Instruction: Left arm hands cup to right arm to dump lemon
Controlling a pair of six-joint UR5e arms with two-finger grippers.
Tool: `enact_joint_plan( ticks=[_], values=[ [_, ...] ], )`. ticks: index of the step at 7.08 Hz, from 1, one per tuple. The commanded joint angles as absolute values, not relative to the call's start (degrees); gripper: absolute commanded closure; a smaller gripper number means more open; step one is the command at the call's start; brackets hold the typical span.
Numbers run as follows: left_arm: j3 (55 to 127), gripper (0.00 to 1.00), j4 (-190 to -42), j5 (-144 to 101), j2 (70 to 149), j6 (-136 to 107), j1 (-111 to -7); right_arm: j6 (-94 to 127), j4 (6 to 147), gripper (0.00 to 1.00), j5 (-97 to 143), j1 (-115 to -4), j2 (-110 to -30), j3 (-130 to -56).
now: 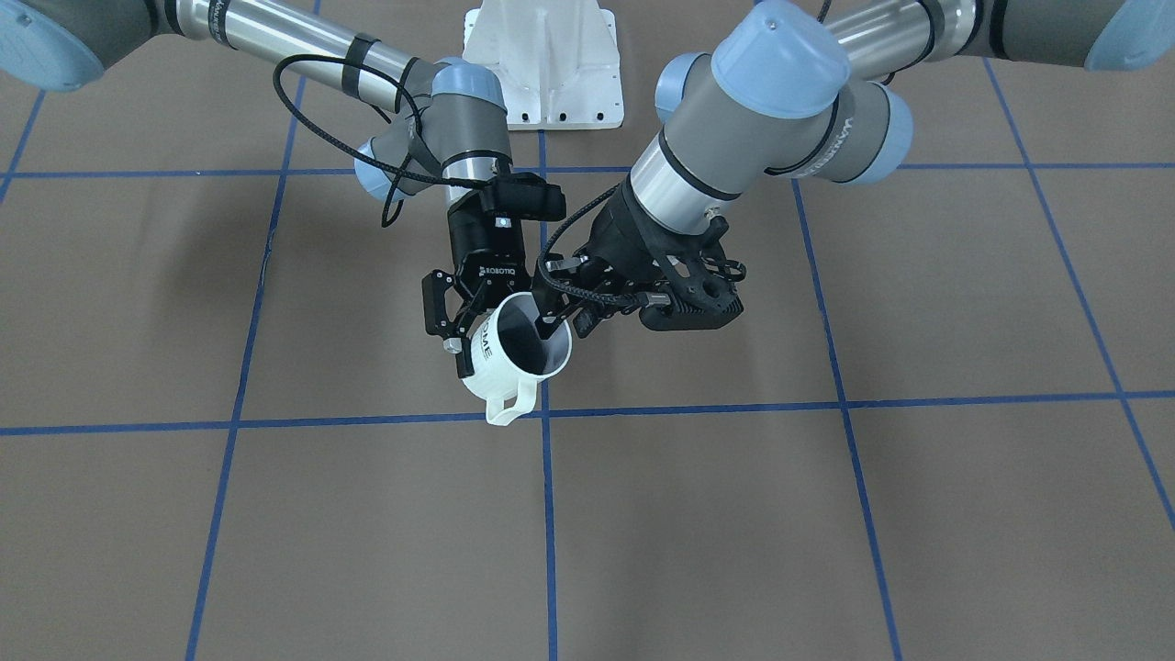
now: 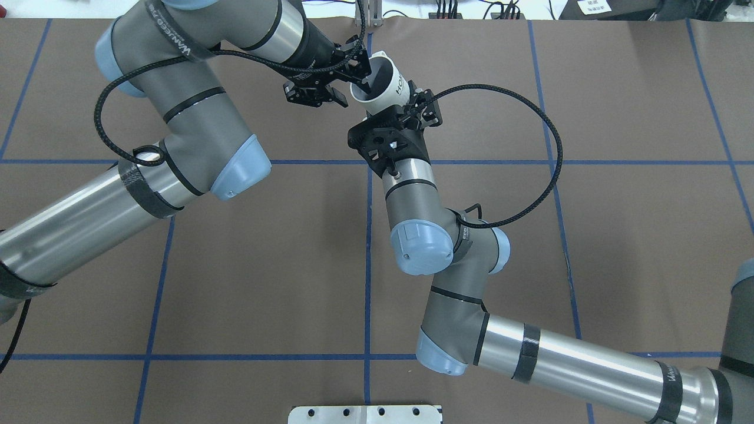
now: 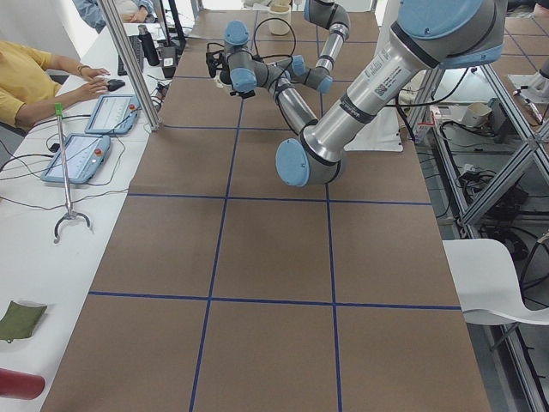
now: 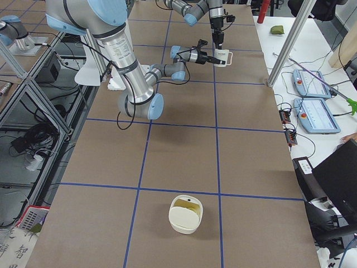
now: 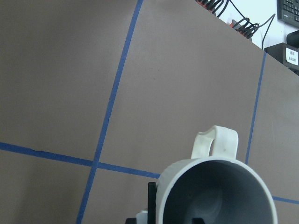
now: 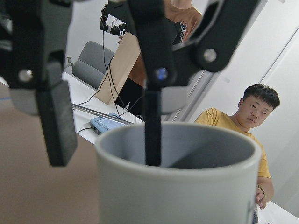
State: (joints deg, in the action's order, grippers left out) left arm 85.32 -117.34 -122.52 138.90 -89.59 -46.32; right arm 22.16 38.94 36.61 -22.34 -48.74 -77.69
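Roughly over the middle of the brown counter (image 1: pixel 826 514), just beside the long blue tape line (image 1: pixel 549 532), the cup (image 1: pixel 503 369) hangs in the air between the two arms. It is tilted, with its grey mouth turned up toward the left gripper (image 1: pixel 555 312). Its squarish handle (image 1: pixel 509 408) points away from the robot's base, and part of the black "HOME" lettering shows on its side. The left arm (image 1: pixel 734 119) reaches in at a slant, and its skeletal fingers (image 2: pixel 366 76) are at the rim, one thin finger dipping inside the mouth against the wall. The left wrist view shows a black bar just outside that wall, so these fingers stand open astride the cup's rim, not yet pinching it. The right arm (image 1: pixel 459 128) comes at the cup from the other side. The right gripper (image 1: pixel 482 321), marked "ROBOTIQ", has its fingers (image 6: pixel 53 116) spread wide to either side of the cup's body. Its wrist view shows the left gripper's two fingers, the outer one with a gap to the white wall; the other finger's contact cannot be told. Far down the counter, toward the robot's right end, a cream bowl (image 4: pixel 186 214) sits by a tape crossing, well apart from both arms.
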Motion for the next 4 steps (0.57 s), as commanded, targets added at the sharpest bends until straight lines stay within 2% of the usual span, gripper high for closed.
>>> enact_joint_plan(
  ticks=[1,4],
  values=[
    [85.25,0.60,-117.51,-122.52,138.87,-89.65,-46.23,22.15,38.94,0.95,36.56,-22.15,-48.69,-77.70],
    [85.17,0.62,-117.51,-122.52,138.78,-89.38,-46.14,22.15,38.85,0.95,36.65,-22.24,-48.78,-77.70]
  ],
)
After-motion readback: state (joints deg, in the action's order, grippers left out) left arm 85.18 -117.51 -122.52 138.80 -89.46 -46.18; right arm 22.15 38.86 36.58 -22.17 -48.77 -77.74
